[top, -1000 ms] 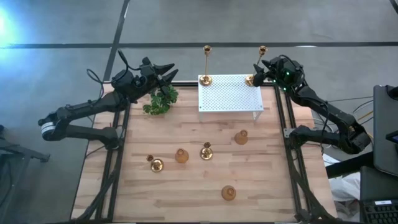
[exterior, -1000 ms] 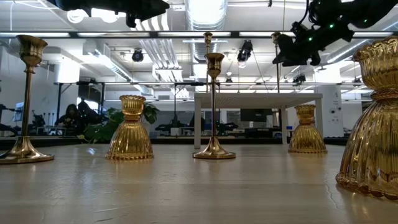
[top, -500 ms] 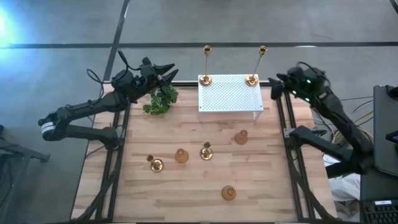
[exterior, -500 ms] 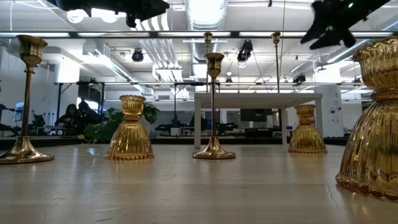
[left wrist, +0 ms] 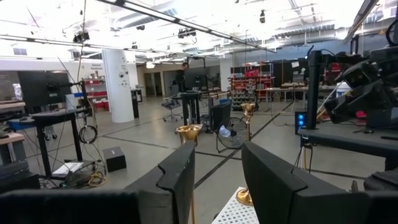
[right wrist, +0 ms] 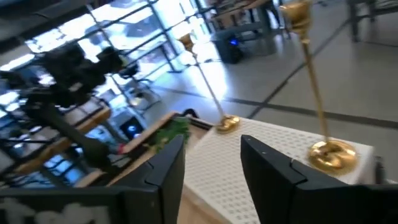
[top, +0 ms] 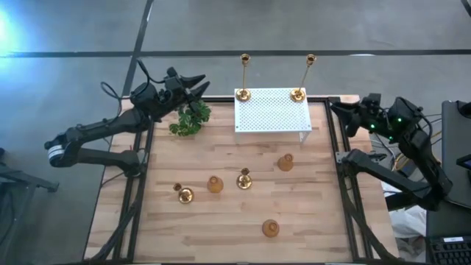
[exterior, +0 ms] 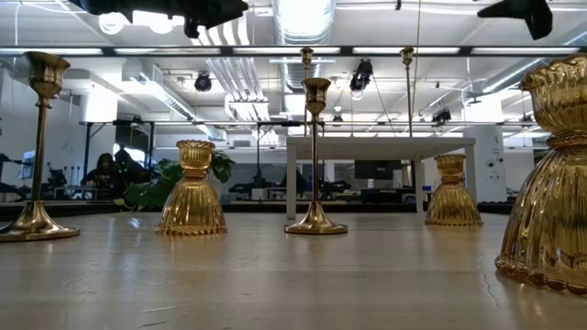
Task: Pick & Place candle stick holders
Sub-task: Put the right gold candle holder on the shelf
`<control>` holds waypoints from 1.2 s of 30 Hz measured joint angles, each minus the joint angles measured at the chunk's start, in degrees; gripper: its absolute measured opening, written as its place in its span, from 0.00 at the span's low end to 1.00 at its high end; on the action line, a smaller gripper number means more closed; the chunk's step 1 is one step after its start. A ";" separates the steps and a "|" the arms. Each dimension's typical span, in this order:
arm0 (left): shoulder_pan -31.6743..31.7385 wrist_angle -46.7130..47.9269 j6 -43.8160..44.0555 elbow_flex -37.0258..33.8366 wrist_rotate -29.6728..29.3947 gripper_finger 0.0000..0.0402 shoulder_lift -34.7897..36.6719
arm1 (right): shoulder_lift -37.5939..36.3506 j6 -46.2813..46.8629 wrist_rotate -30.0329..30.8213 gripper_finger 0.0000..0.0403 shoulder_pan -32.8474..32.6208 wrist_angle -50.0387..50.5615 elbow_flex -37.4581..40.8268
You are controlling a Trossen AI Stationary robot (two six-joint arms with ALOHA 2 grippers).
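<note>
The right pincer [top: 340, 111], fingers apart and empty, has been drawn back from the tall candle stick holder [top: 298, 94] now standing on the white perforated box [top: 271, 110] at upper centre, five holders remaining on the counter [top: 221, 221]; the left pincer [top: 197, 82], parted, waits over the plant [top: 190, 118].

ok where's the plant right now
In the high view the green plant sits at the table's back left corner, just left of the white perforated box, under the left end effector.
</note>
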State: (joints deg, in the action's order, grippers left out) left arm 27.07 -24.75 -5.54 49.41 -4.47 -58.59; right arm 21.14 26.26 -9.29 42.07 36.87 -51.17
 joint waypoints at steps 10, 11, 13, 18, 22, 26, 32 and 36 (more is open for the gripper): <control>0.00 -0.04 0.00 0.00 0.03 0.34 1.40 | 12.67 2.34 -4.13 0.24 -14.00 -18.39 2.00; 0.00 -0.07 0.00 0.01 0.04 0.34 1.50 | 14.26 2.25 -3.86 0.23 -16.10 -20.08 2.00; 0.00 -0.07 0.00 0.00 0.04 0.34 1.70 | 17.23 1.90 -2.56 0.21 -20.46 -22.81 1.99; 0.00 -0.07 -0.01 0.02 0.07 0.34 1.86 | 22.36 0.81 4.92 0.13 -30.97 -23.80 0.97; 0.00 0.03 0.00 0.01 0.35 0.34 1.86 | 24.32 2.19 12.89 0.08 -39.66 -23.97 0.58; 0.00 0.30 -0.02 0.00 0.67 0.34 1.86 | 26.24 3.46 22.76 0.03 -48.98 -23.97 0.39; 0.00 1.41 0.26 0.00 2.09 0.34 1.86 | 30.97 3.78 36.00 0.02 -60.01 -23.81 0.69; 0.00 2.02 0.30 0.00 2.23 0.34 1.86 | 35.87 3.82 39.31 0.02 -63.25 -23.71 1.57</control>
State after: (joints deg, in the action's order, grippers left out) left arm 27.07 -22.74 -5.25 49.41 -2.24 -56.73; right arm 57.01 30.08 30.02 -21.18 13.17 -49.61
